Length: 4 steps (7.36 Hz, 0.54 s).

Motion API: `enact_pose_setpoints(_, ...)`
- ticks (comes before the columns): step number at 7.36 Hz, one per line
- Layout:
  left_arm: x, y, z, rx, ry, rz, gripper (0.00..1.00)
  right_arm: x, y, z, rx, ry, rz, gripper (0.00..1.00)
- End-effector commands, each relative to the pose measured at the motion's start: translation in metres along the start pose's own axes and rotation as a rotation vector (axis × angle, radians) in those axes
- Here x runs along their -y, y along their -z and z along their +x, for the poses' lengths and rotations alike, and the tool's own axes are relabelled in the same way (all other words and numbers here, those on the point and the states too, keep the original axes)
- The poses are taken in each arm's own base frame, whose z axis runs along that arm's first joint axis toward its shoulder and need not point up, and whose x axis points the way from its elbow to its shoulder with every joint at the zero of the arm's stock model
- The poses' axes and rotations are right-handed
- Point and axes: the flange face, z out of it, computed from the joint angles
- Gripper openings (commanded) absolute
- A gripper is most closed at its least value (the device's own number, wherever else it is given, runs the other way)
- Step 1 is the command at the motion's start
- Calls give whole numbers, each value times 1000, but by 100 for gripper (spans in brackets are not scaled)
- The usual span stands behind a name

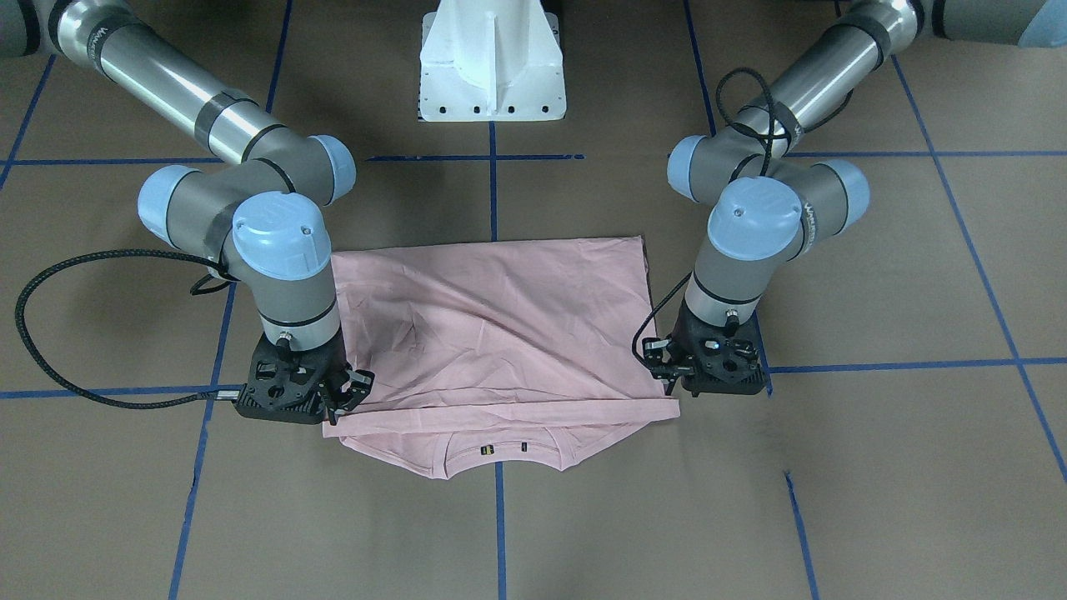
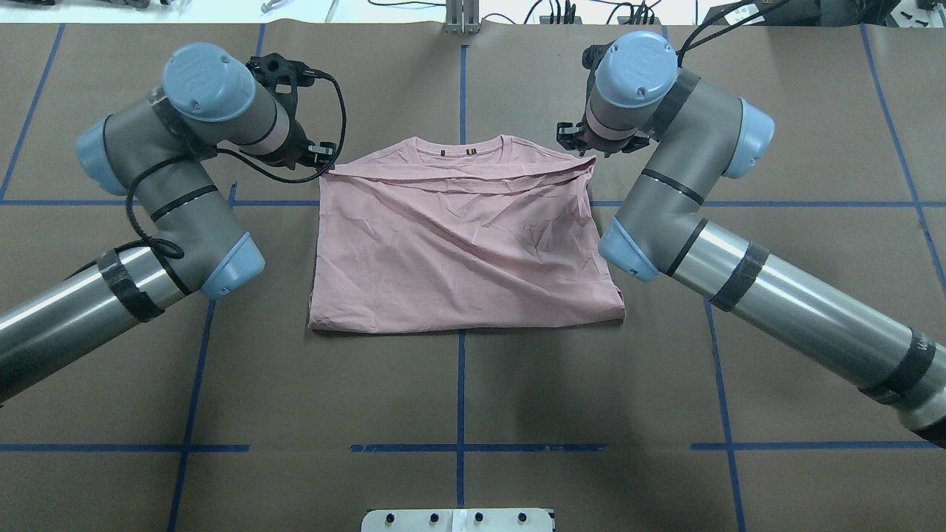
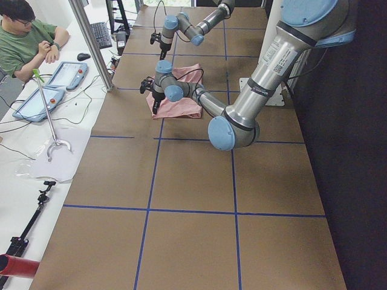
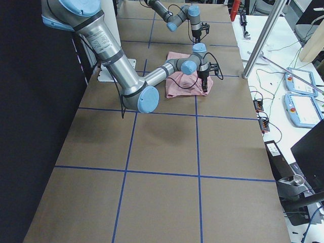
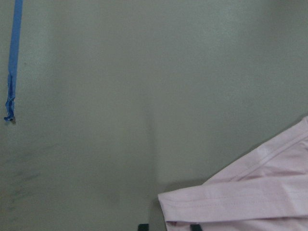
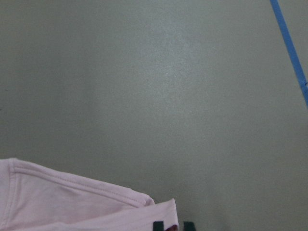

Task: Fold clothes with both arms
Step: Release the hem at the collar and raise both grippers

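T-shirt (image 2: 465, 244) flat mid-table (image 2: 473, 384), bottom half folded up to just short of the collar. Left gripper (image 1: 669, 382) and right gripper (image 1: 346, 400) at the fold's end corners, opening above the cloth. Not clamped.

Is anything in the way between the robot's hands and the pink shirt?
No, nothing visible is in the way. The left gripper and the right gripper sit right at the two corners of the folded-over edge of the pink T-shirt, near its collar. Only bare brown table lies around them.
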Motion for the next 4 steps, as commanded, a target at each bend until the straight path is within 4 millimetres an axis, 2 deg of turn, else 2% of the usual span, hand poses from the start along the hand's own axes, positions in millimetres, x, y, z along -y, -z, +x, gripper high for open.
enact_pose_setpoints(1,-41,49,-16,-64,-28,35,100,15,26,38,82,115,-64,100)
enact_pose_setpoints(2,-95,50,-9,-92,-22,-12,100,8,34,54,92,121,-54,100)
enact_pose_setpoints(3,-137,49,5,-117,48,-58,100,6,40,54,100,123,-48,100)
enact_pose_setpoints(4,-170,46,22,-128,102,-86,92,6,41,54,101,124,-47,100)
